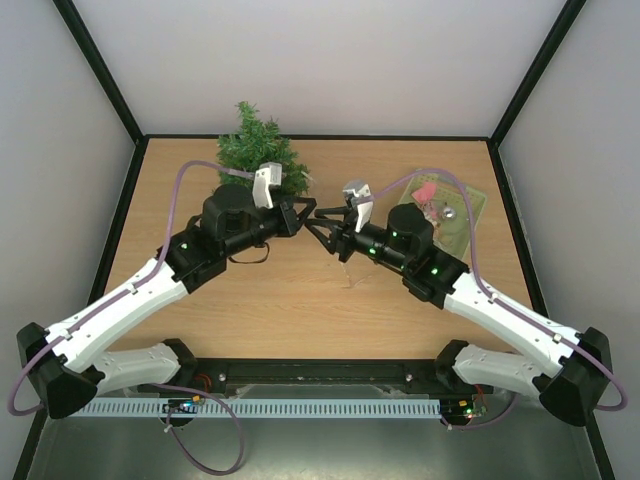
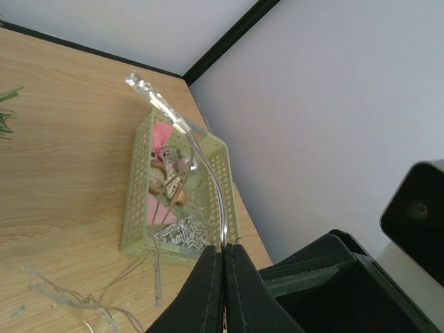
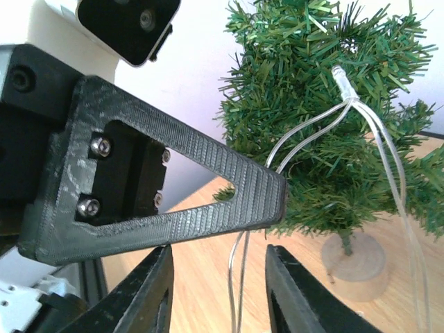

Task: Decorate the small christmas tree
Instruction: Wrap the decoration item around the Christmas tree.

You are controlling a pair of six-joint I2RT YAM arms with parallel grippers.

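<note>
Light string (image 2: 208,173) being pinched by closed left gripper (image 2: 223,251).
Being straddled by open right gripper (image 3: 218,277); small christmas tree (image 3: 312,104) behind; basket (image 2: 135,208) far right.

There is one tree (image 1: 262,150) at the far edge of the one tabletop (image 1: 280,300), one basket (image 2: 132,208) in its far right corner, and one clear light string (image 2: 211,180). There are two arms, the left arm (image 1: 130,300) and the right arm (image 1: 505,305), and two pincers, the left pincer (image 2: 223,253) and the right pincer (image 3: 220,255). The small pieces in the basket, some of them pink, are too tangled to count.
</note>
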